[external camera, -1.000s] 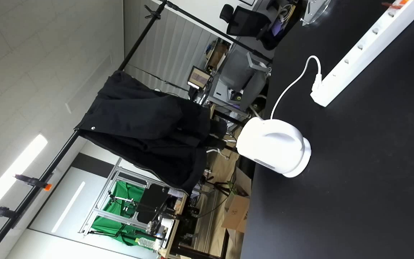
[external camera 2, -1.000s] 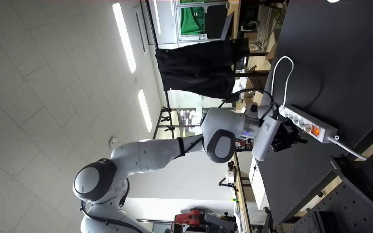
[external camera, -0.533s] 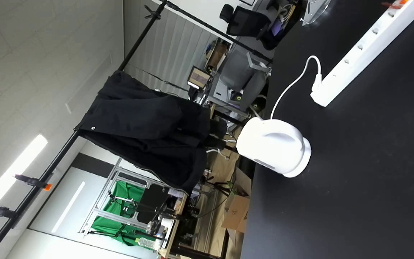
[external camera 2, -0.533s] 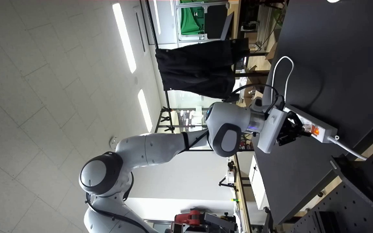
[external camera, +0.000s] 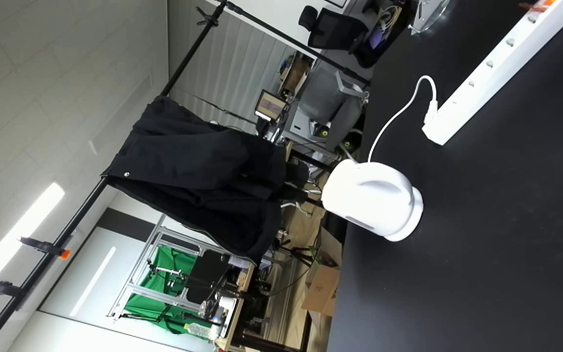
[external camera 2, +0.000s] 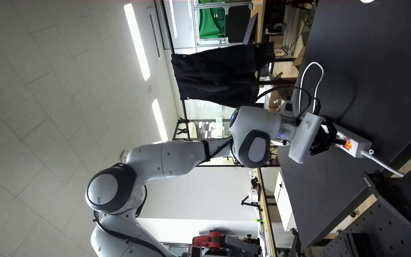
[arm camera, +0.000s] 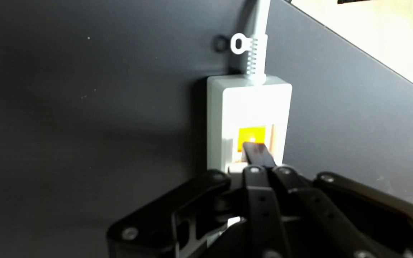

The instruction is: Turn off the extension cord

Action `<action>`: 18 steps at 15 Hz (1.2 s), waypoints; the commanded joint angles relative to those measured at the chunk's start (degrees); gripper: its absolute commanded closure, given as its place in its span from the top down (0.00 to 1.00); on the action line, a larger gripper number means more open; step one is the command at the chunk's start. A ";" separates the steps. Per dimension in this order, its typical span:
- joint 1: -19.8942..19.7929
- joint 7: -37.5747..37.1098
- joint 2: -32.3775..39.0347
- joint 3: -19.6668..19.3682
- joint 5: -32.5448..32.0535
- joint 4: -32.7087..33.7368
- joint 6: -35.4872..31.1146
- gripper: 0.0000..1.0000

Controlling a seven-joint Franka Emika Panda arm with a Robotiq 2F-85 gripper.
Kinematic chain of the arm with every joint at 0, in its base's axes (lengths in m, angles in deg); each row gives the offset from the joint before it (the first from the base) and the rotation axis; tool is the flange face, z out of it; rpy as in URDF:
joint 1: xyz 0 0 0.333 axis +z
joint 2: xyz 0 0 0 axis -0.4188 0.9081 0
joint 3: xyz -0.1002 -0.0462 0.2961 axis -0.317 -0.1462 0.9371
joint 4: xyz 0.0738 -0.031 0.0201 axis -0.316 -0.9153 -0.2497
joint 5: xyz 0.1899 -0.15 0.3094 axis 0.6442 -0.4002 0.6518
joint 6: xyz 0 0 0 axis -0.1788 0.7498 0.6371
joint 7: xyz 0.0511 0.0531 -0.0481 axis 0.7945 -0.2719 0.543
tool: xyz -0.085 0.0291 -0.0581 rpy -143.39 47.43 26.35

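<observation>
The extension cord is a long white power strip on the dark table, in an exterior view (external camera: 499,73), in an exterior view (external camera 2: 360,144) and in the wrist view (arm camera: 256,104). Its orange switch (arm camera: 251,133) glows near the cable end and also shows lit in an exterior view (external camera 2: 348,145). My gripper (arm camera: 256,148) is shut and empty, fingertips together. The tips overlap the switch's near edge in the wrist view; whether they touch it I cannot tell. In an exterior view the gripper (external camera 2: 344,142) points down at the switch end. The gripper hides several sockets.
A white kettle (external camera: 369,198) stands on the table, and a thin white cable (external camera: 399,112) runs from it to the strip's far end. A thick white cord (external camera 2: 385,166) leaves the switch end over the table edge. A black perforated mount (external camera 2: 394,214) stands nearby.
My gripper has moved along the strip and down to the switch over the last second. The strip and kettle have not moved. The switch glows as before.
</observation>
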 commanded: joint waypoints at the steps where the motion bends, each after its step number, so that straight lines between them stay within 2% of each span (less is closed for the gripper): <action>1: -3.92 -0.93 1.88 2.93 -0.33 1.56 -0.31 0.00; 7: -6.54 -3.08 3.24 4.85 -0.63 1.85 -0.28 0.00; 18: -7.92 -6.26 5.14 5.75 -1.12 1.79 -2.33 0.00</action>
